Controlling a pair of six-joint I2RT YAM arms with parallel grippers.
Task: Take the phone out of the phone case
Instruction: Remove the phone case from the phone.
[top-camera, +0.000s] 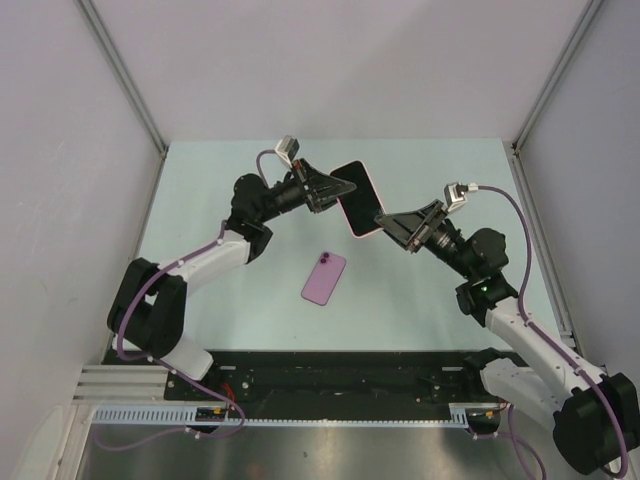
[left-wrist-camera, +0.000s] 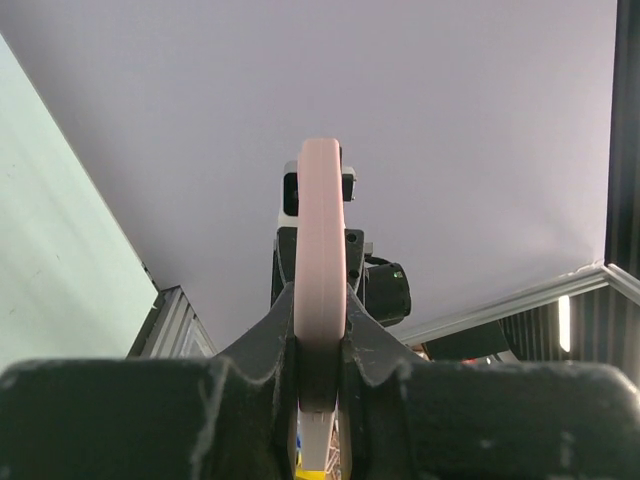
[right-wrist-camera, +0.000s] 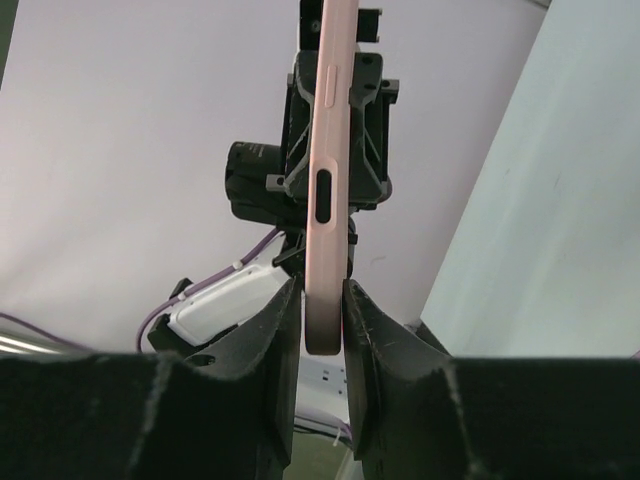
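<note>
A pink phone case (top-camera: 358, 198) with a dark face is held in the air over the table, between both grippers. My left gripper (top-camera: 340, 186) is shut on its upper left edge. In the left wrist view the case (left-wrist-camera: 320, 250) stands edge-on between my fingertips (left-wrist-camera: 320, 370). My right gripper (top-camera: 385, 220) is closing on its lower right corner. In the right wrist view the case edge (right-wrist-camera: 330, 120), with its button slot and cutout, sits between my fingertips (right-wrist-camera: 323, 320). A purple phone (top-camera: 324, 278) lies flat on the table, back up, below the case. Whether the dark face is a screen or lining I cannot tell.
The pale green table (top-camera: 220, 180) is walled by white panels at the back and sides. A black rail (top-camera: 340, 370) runs along the near edge by the arm bases. Each arm shows in the other's wrist view, the right arm (left-wrist-camera: 385, 290) and the left arm (right-wrist-camera: 340, 150).
</note>
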